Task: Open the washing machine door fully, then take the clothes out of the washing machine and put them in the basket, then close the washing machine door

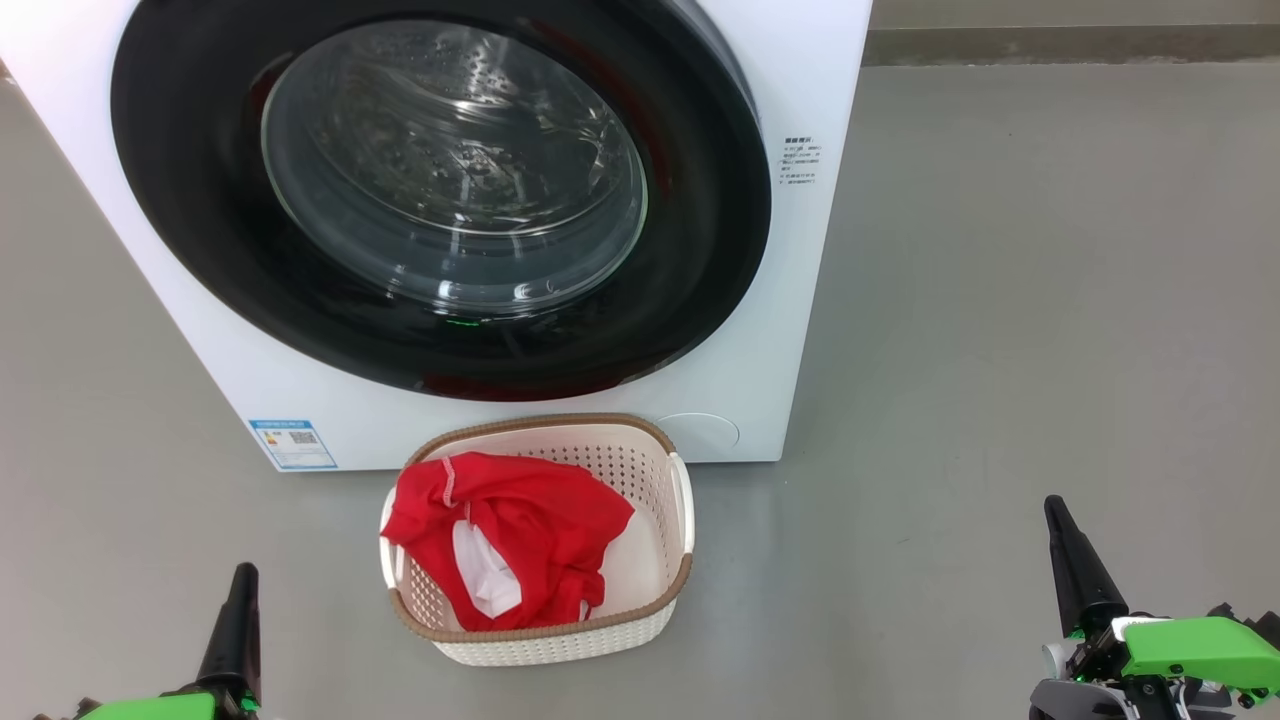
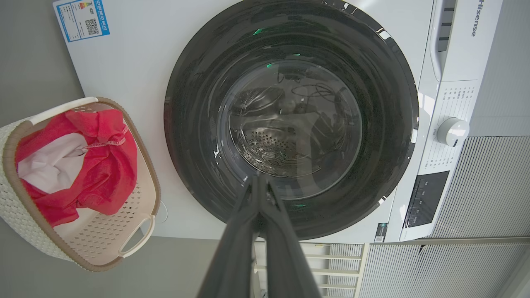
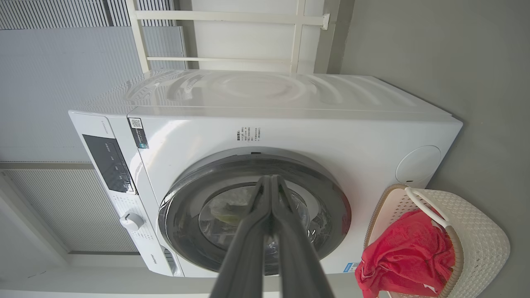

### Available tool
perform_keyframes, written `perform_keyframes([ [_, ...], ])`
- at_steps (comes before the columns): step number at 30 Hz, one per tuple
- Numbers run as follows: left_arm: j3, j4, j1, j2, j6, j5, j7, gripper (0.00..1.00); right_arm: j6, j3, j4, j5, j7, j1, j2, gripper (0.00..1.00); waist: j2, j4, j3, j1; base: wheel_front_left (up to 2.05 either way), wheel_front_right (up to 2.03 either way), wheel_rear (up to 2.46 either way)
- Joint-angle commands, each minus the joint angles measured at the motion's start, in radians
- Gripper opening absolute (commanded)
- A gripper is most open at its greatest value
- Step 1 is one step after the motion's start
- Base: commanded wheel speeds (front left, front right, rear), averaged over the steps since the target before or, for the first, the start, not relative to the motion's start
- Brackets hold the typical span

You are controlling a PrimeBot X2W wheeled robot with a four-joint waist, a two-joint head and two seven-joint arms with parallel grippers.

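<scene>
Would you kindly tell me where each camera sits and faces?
Head view: head-mounted, looking down at big white washing machine and cream perforated basket; left hand, right hand at bottom corners.
Left wrist view: on that wrist, along shut fingers at round glossy black door.
Right wrist view: on that wrist, rolled sideways, same door, shut fingers.
Shared: bright red fabric clothes in basket.

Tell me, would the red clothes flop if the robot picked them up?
Probably yes: the clothes lie crumpled in soft folds in the basket. They look thin, so likely light. Unlikely to roll or slip.
</scene>
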Motion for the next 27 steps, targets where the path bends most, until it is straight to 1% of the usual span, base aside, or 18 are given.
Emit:
perform_keyframes([
  [1, 0.035, -0.02, -0.038, 0.014, -0.011, 0.003, 0.007, 0.0, 0.002, 0.022, -0.03, 0.004, 0.008, -0.01, -0.003, 0.0, 0.0, 0.0, 0.0, 0.0, 0.0, 0.0, 0.0],
  [27, 0.036, -0.02, -0.038, 0.014, -0.011, 0.004, 0.007, 0.0, 0.002, 0.022, -0.03, 0.004, 0.008, -0.01, -0.003, 0.0, 0.0, 0.0, 0.0, 0.0, 0.0, 0.0, 0.0],
])
